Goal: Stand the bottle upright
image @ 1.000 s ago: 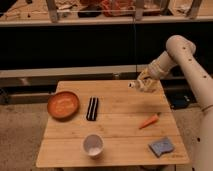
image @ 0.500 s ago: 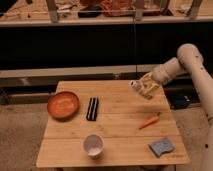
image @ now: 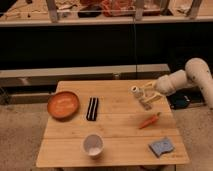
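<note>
The small clear bottle (image: 136, 91) lies sideways in my gripper (image: 146, 95), its whitish cap pointing left. The gripper is shut on the bottle and holds it over the right rear part of the wooden table (image: 120, 131), just behind the carrot (image: 149, 121). My pale arm (image: 192, 75) reaches in from the right. I cannot tell whether the bottle touches the tabletop.
An orange bowl (image: 63, 104) sits at the table's left. A black oblong object (image: 92, 108) lies beside it. A white cup (image: 93, 145) stands near the front edge. A blue sponge (image: 161, 147) lies at the front right. A dark shelf runs behind the table.
My gripper has moved a short way across with the bottle. The other objects have not moved.
</note>
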You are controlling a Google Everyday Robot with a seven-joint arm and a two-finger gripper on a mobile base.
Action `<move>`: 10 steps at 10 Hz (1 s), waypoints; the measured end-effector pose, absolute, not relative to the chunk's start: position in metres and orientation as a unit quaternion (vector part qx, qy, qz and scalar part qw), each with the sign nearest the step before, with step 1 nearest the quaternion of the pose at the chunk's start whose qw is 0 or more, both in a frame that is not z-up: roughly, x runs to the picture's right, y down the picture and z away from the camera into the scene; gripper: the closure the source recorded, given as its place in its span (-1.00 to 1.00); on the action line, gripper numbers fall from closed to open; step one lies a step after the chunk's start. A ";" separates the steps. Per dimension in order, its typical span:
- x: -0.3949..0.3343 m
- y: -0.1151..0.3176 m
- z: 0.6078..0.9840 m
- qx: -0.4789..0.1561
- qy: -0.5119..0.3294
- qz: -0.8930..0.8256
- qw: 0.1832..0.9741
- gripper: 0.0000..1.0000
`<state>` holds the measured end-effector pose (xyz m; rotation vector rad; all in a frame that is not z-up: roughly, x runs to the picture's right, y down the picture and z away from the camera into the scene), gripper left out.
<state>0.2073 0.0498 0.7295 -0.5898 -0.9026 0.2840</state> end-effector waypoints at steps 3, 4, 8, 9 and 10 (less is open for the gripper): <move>0.192 0.076 0.710 -0.238 -0.537 0.159 0.794 1.00; 0.184 0.077 0.712 -0.224 -0.579 0.167 0.766 1.00; 0.124 0.064 0.714 -0.209 -0.697 0.157 0.667 1.00; 0.118 0.063 0.713 -0.210 -0.700 0.151 0.665 1.00; 0.115 0.061 0.714 -0.210 -0.701 0.149 0.666 1.00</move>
